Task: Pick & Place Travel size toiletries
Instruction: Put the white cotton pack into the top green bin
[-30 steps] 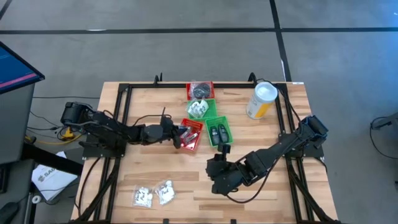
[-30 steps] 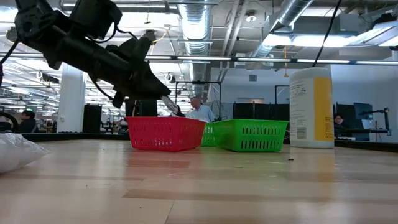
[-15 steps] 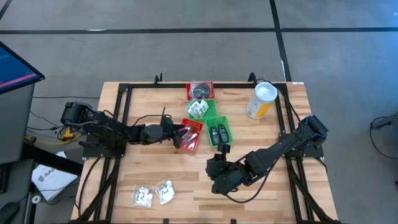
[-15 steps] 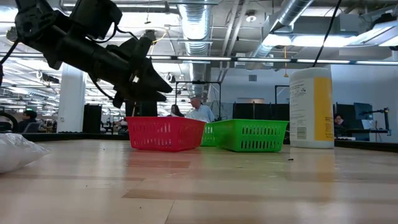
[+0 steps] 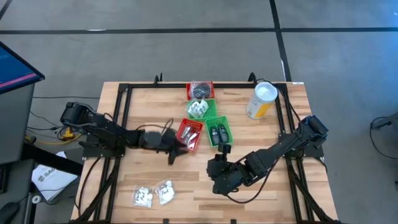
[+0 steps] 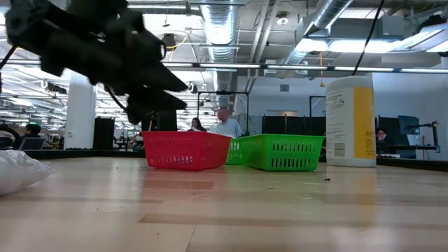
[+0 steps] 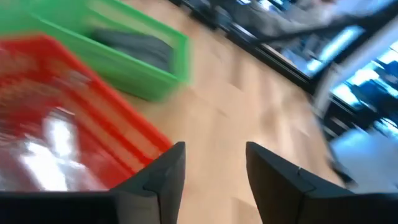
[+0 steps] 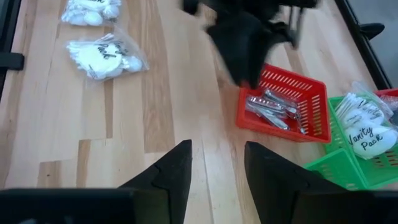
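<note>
Two clear packets with white contents (image 5: 153,194) lie flat on the wood near the near-left corner and also show in the right wrist view (image 8: 99,55). Silvery sachets (image 8: 273,107) lie in the nearer red basket (image 5: 191,134). My left gripper (image 5: 173,155) hangs open and empty just on the near-left side of that basket (image 7: 74,124). The right gripper (image 5: 212,169) waits open above the bare wood on the basket's near side, its fingers (image 8: 177,162) apart.
A green basket (image 5: 218,131) with dark grey pieces sits beside the red one. Another green basket (image 5: 200,108) holds white packets, and a far red basket (image 5: 201,91) holds black discs. The yellow canister (image 5: 261,99) stands far right. A black frame (image 5: 121,118) borders the table.
My left gripper has drawn back from above the nearer red basket toward the table's near edge and a little to the left. A slim pale piece that showed at its fingertips a second ago is no longer there. The right arm has kept still.
</note>
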`<state>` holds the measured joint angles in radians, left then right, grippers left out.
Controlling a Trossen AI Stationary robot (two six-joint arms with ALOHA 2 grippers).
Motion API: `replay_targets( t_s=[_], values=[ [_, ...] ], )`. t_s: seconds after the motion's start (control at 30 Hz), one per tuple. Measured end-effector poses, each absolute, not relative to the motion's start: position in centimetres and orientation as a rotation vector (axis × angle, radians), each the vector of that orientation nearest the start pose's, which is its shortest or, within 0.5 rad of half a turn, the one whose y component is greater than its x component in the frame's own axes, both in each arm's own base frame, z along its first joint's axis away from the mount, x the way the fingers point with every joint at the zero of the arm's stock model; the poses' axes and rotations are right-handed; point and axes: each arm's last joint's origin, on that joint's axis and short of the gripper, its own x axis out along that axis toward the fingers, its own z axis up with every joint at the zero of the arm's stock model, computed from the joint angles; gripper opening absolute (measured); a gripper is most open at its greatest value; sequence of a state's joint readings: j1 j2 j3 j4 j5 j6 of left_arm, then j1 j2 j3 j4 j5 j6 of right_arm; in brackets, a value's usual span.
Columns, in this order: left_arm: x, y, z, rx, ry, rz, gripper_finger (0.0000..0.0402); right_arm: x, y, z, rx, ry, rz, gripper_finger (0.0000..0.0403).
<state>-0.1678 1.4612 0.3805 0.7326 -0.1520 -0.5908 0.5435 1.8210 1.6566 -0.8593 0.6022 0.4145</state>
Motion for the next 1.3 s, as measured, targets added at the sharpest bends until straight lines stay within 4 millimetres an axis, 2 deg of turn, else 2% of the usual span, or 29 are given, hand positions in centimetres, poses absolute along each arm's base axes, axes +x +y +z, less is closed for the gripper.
replay_targets(
  t_s=[0.17, 0.37, 0.6, 0.77, 0.93, 1.17, 1.3],
  values=[
    [23.7, -7.9, 14.5, -0.52, 0.371, -0.042, 0.0145, 33.7, 18.4, 30.0, -0.152, 0.825, -0.236, 0.0141],
    [21.5, -12.6, 14.5, -0.552, 0.405, -0.162, 0.0129, 33.7, 18.4, 30.0, -0.149, 0.825, -0.237, 0.014],
    [18.6, -16.2, 14.4, -0.547, 0.413, -0.189, 0.0113, 33.7, 18.4, 30.0, -0.147, 0.825, -0.237, 0.0137],
    [17.2, -17.4, 13.9, -0.598, 0.455, -0.163, 0.0103, 33.7, 18.4, 30.0, -0.14, 0.825, -0.239, 0.0141],
    [16.7, -17.8, 13.8, -0.624, 0.471, -0.171, 0.0098, 33.7, 18.4, 30.0, -0.14, 0.825, -0.24, 0.0139],
    [16.9, -16.3, 12.3, -0.602, 0.583, -0.004, 0.0097, 33.7, 18.4, 30.0, -0.14, 0.824, -0.24, 0.0138],
    [17.1, -15.8, 12.1, -0.609, 0.589, 0.03, 0.0098, 33.7, 18.5, 30.0, -0.14, 0.824, -0.238, 0.014]
  ],
)
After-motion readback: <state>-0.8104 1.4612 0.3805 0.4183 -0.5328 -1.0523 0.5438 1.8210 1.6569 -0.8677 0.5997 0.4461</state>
